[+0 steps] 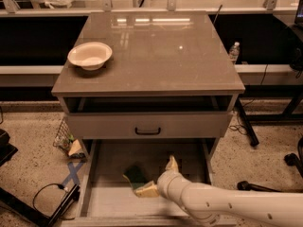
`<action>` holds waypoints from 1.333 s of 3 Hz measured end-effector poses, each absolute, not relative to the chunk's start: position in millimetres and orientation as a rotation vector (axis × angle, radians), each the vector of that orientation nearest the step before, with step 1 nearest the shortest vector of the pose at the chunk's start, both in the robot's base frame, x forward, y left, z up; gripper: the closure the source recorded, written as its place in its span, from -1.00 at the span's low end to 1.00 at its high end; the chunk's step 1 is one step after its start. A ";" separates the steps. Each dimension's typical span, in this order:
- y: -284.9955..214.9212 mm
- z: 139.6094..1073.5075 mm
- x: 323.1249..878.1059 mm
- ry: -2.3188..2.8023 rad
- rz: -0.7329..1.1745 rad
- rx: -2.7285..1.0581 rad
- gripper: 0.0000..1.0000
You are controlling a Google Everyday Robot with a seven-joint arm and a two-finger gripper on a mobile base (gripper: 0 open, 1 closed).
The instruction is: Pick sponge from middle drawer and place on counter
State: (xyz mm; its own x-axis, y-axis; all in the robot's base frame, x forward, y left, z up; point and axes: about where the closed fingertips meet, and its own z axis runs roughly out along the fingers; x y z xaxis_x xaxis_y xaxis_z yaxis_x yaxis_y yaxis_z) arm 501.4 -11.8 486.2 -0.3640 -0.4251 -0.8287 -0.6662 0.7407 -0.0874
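Note:
The sponge (135, 174), dark green on top, lies on the pale floor of the open middle drawer (105, 200), near its centre. My gripper (158, 177) is inside the drawer just right of the sponge. It is open, with one tan finger (171, 164) pointing up and back and the other (146, 190) lying low at the sponge's near right corner. The white arm comes in from the lower right. The counter (156, 46) is the glossy grey-brown slab on top of the cabinet.
A cream bowl (90, 56) stands on the counter's left side. A grey drawer front with a black handle (147, 130) sits above the open drawer. Cables and clutter (66, 141) lie on the floor at left, and chair legs (246, 126) stand at right.

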 end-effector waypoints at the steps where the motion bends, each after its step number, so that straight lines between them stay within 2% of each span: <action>1: 3.9 444.6 500.9 2.014 0.342 -0.862 -1.00; 4: 70.3 394.1 515.7 2.066 0.380 -1.119 -1.00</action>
